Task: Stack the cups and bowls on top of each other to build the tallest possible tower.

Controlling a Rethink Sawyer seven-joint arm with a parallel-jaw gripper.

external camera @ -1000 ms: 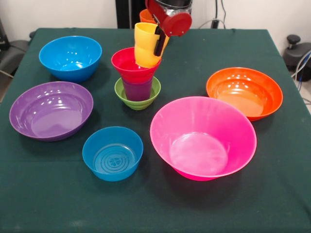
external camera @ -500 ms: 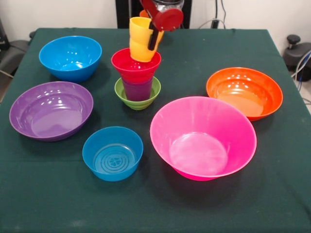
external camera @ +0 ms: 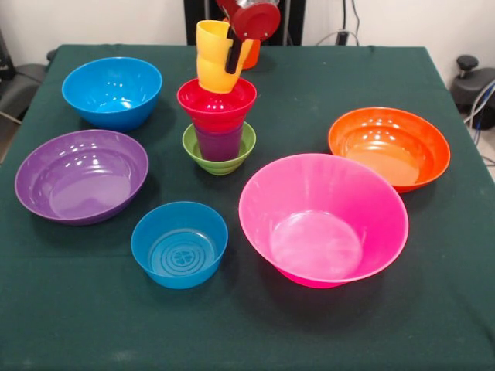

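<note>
A pile stands at the table's middle back: a green bowl (external camera: pixel 219 154), a purple cup (external camera: pixel 219 143) in it, and a red bowl (external camera: pixel 216 104) on top. My gripper (external camera: pixel 234 52) comes down from above and is shut on the rim of a yellow cup (external camera: pixel 215 66). It holds the cup slightly tilted, with its bottom at the red bowl's opening. I cannot tell whether the cup touches the bowl. An orange cup (external camera: pixel 252 55) shows partly behind the gripper.
Around the pile are a mid-sized blue bowl (external camera: pixel 112 91) at back left, a purple bowl (external camera: pixel 81 174) at left, a small blue bowl (external camera: pixel 179 243) at front, a large pink bowl (external camera: pixel 323 219) at front right and an orange bowl (external camera: pixel 389 147) at right.
My gripper has carried the yellow cup up and to the picture's left, over the red bowl. The cup is still slightly tilted. The pile and the other bowls have not moved.
</note>
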